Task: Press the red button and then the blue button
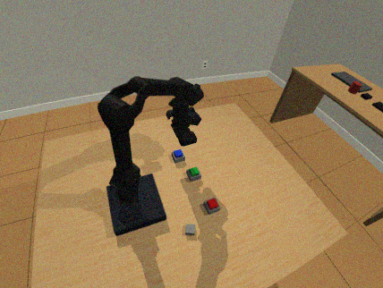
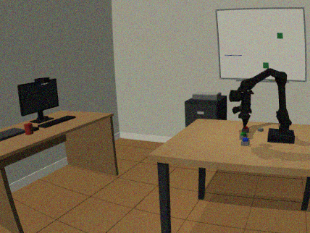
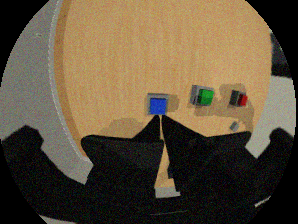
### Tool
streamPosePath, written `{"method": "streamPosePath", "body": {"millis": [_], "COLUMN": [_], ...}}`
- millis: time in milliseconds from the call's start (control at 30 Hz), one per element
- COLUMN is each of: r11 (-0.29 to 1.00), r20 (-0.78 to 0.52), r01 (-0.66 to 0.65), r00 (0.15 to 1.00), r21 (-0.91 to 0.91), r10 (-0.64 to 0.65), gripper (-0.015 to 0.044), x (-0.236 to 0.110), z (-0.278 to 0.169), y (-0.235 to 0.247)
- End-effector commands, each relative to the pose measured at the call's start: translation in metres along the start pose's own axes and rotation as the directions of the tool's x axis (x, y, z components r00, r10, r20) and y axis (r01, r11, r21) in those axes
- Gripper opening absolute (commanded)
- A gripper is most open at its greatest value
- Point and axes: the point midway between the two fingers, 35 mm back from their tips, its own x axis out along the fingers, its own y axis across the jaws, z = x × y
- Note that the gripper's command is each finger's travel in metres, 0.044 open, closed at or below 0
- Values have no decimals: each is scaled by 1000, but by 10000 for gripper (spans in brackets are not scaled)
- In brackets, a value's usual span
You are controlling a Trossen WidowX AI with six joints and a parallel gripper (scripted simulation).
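Note:
Three buttons stand in a row on the wooden table (image 1: 277, 210) (image 2: 210, 145): a blue button (image 1: 178, 155) (image 2: 245, 140) (image 3: 158, 106), a green button (image 1: 193, 172) (image 2: 243, 134) (image 3: 204, 98) and a red button (image 1: 212, 205) (image 2: 245, 129) (image 3: 238, 99). My gripper (image 1: 188, 139) (image 2: 245, 123) (image 3: 160, 117) is shut and empty. It hangs above the blue button, a little behind it, with the fingertips pointing down at it. A small grey block (image 1: 191, 229) (image 2: 260, 129) (image 3: 234, 125) lies beyond the red button, near the arm's base.
The arm's dark base (image 1: 135, 209) (image 2: 280, 136) stands on the table left of the button row. A second desk (image 1: 328, 85) (image 2: 54, 132) with a monitor, keyboard and red cup stands apart from the table.

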Motion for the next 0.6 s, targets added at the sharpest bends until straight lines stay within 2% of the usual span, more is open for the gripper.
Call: {"method": "streamPosePath", "body": {"millis": [0, 567], "r11": [1000, 1000], "r20": [-30, -30], "r01": [17, 17], "r00": [999, 999], "r21": [6, 6], "r10": [-17, -17], "gripper": [20, 20], "x": [41, 64], "z": [-8, -8], "y": [-4, -4]}}
